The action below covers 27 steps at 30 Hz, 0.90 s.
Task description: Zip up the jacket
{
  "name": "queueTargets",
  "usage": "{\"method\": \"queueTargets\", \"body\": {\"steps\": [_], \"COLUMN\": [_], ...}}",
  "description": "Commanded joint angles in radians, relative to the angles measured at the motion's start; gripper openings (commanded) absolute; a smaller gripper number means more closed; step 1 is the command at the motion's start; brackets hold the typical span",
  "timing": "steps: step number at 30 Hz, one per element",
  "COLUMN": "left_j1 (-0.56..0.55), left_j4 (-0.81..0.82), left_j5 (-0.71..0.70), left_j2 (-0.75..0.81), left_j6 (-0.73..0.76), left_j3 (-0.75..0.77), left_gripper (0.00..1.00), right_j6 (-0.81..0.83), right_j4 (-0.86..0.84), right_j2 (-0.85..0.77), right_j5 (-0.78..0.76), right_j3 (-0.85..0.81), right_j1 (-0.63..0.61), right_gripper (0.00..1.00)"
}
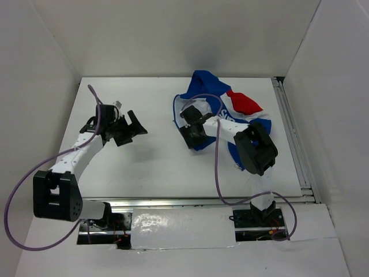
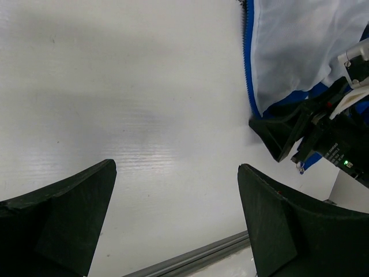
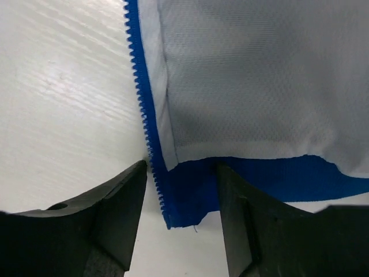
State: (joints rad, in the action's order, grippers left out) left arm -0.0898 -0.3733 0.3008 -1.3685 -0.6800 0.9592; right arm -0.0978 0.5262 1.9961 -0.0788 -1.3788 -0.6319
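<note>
Two arms reach over the white table [image 1: 144, 167]. The jacket [image 1: 242, 104] lies crumpled on its far right part, under and around the right arm. It shows royal blue, a red panel and white bands. White lettering sits on the fabric just beside the right arm, but most of it is hidden and it cannot be read. In the left wrist view there is small white print on the black body of the right gripper [image 2: 288, 135], too small to make out.

The right gripper [image 1: 193, 138] is down at the jacket's near left edge. In the right wrist view its fingers [image 3: 130, 196] stand apart, one on each side of the lower corner of the open front edge. The blue zipper teeth [image 3: 141, 98] run down between them, with the blue hem and the white mesh lining of the jacket [image 3: 248, 75] lying flat on the table [image 3: 57, 86]. The left-hand finger looks to be at, or just touching, the teeth. The fabric is not pinched.

The left gripper [image 1: 137, 126] hangs over bare table [image 2: 115, 86] left of centre, well apart from the jacket [image 2: 294, 46]. Its fingers [image 2: 75, 202] are spread wide with nothing between them. From its wrist view the jacket's zipper edge and lining show at the upper right.
</note>
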Motion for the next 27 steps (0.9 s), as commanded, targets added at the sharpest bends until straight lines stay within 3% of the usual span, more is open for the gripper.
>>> {"method": "queueTargets", "body": {"steps": [1, 2, 3, 4, 9, 10, 14, 16, 19, 22, 24, 27], "left_j1": [0.022, 0.027, 0.028, 0.036, 0.047, 0.048, 0.048, 0.048, 0.048, 0.045, 0.038, 0.015], "left_j4": [0.037, 0.040, 0.045, 0.047, 0.031, 0.024, -0.012, -0.024, -0.027, -0.021, -0.012, 0.016], "left_j5": [0.047, 0.047, 0.053, 0.058, 0.072, 0.070, 0.078, 0.096, 0.098, 0.106, 0.109, 0.129], "left_j2": [0.054, 0.072, 0.081, 0.092, 0.146, 0.152, 0.206, 0.235, 0.265, 0.281, 0.278, 0.255], "left_j6": [0.025, 0.026, 0.030, 0.031, 0.033, 0.031, 0.020, 0.023, 0.020, 0.020, 0.020, 0.030], "left_j3": [-0.019, -0.023, -0.033, -0.036, -0.036, -0.034, -0.033, -0.034, -0.045, -0.051, -0.054, -0.065], "left_gripper": [0.99, 0.99, 0.99, 0.99, 0.99, 0.99, 0.99, 0.99, 0.99, 0.99, 0.99, 0.99], "right_j6": [-0.017, -0.020, -0.020, -0.023, 0.004, 0.003, -0.094, -0.237, -0.435, -0.653, -0.802, -0.807], "right_j4": [0.047, 0.047, 0.040, 0.015, 0.052, 0.076, 0.011, -0.130, -0.235, -0.323, -0.448, -0.401], "right_j2": [0.007, 0.001, -0.016, -0.029, -0.150, -0.180, -0.414, -0.512, -0.701, -0.817, -0.902, -0.936], "right_j5": [0.020, 0.030, 0.065, 0.074, 0.310, 0.362, 0.555, 0.720, 0.789, 0.925, 0.950, 0.852], "right_j3": [0.010, 0.012, 0.017, 0.024, -0.091, -0.217, -0.342, -0.292, -0.168, 0.070, 0.335, 0.561], "right_j1": [0.027, 0.032, 0.038, 0.044, -0.008, -0.026, -0.046, -0.002, 0.086, 0.179, 0.277, 0.412], "right_gripper": [0.57, 0.29, 0.09, 0.00, 0.00, 0.00, 0.00, 0.00, 0.00, 0.00, 0.00, 0.00]}}
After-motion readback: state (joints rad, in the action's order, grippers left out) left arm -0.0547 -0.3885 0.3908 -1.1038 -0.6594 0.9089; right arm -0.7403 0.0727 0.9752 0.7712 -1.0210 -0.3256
